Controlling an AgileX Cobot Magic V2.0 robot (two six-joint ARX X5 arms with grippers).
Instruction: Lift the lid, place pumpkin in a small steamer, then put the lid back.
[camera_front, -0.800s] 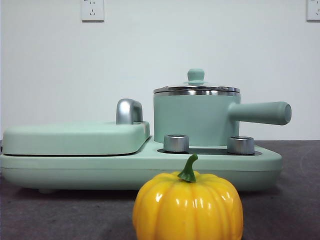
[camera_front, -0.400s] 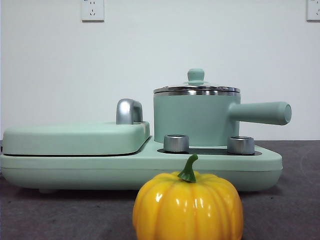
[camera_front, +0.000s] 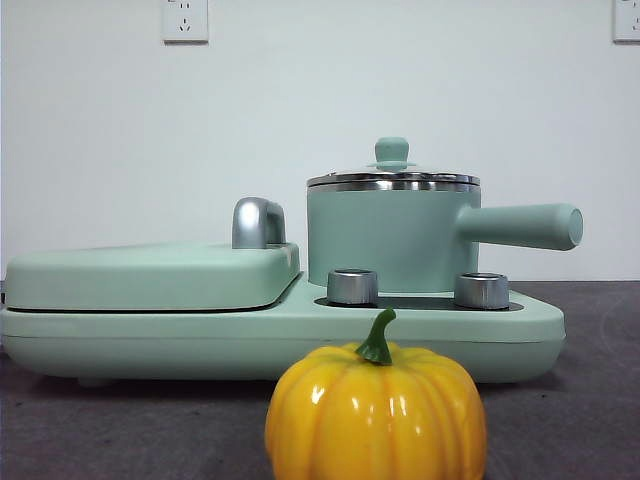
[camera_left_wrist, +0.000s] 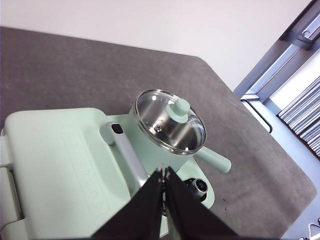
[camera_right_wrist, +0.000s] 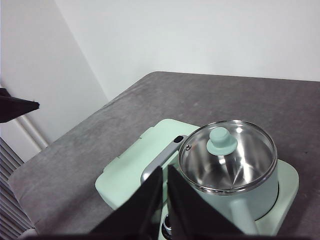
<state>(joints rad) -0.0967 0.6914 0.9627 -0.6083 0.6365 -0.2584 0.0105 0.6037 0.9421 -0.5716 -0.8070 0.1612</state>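
Note:
The pumpkin (camera_front: 376, 411), glossy yellow-orange with a green stem, stands on the dark table in the near foreground of the front view. Behind it the small steamer (camera_front: 390, 236), a mint-green pot with a long side handle, sits on the cooker base with the lid (camera_front: 392, 175) on it. The lid's glass and mint knob show in the left wrist view (camera_left_wrist: 171, 123) and the right wrist view (camera_right_wrist: 227, 154). My left gripper (camera_left_wrist: 164, 171) is shut and empty, high above the cooker. My right gripper (camera_right_wrist: 164, 171) is shut and empty, also high above it. Neither arm shows in the front view.
The mint-green cooker base (camera_front: 280, 335) carries a flat rectangular griddle cover (camera_front: 150, 272) with a chrome handle (camera_front: 257, 222) on its left half. Two steel dials (camera_front: 352, 286) stand in front of the pot. A black tip of the other arm (camera_right_wrist: 17, 107) shows at the right wrist view's edge.

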